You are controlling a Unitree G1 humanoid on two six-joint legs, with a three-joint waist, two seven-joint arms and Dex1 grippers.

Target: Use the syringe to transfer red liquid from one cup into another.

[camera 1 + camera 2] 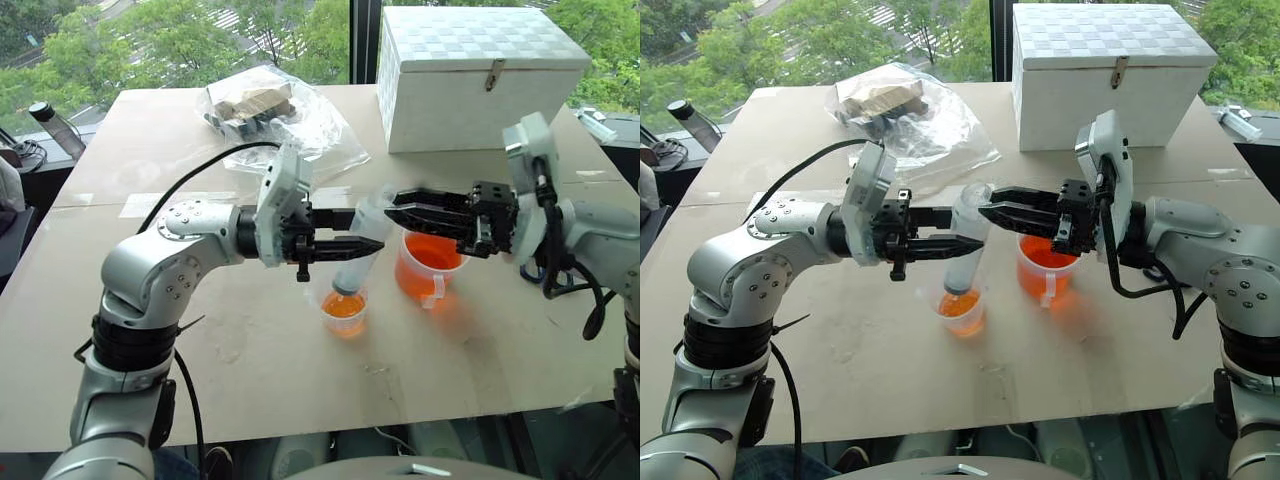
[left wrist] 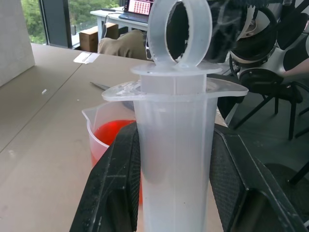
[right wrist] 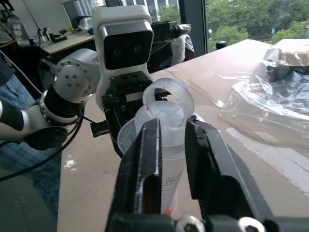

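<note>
The syringe (image 1: pixel 351 272) stands nearly upright over the small cup (image 1: pixel 344 312), its tip down in the cup's red liquid (image 1: pixel 959 304). My left gripper (image 1: pixel 365 230) is shut on the barrel (image 2: pixel 176 145) from the left. The plunger sits pushed in, its ring (image 3: pixel 169 94) close above the barrel flange. My right gripper (image 1: pixel 392 208) reaches in from the right at the ring. Its fingers (image 3: pixel 147 154) stand a little apart, so it is open, with the barrel showing through the gap. The handled beaker (image 1: pixel 428 268) holds red liquid just right of the small cup.
A white box (image 1: pixel 470 80) stands at the table's back right. A crumpled clear bag (image 1: pixel 270 110) with items inside lies at the back middle. A dark-capped bottle (image 1: pixel 55 125) stands off the table's (image 1: pixel 250 370) left side.
</note>
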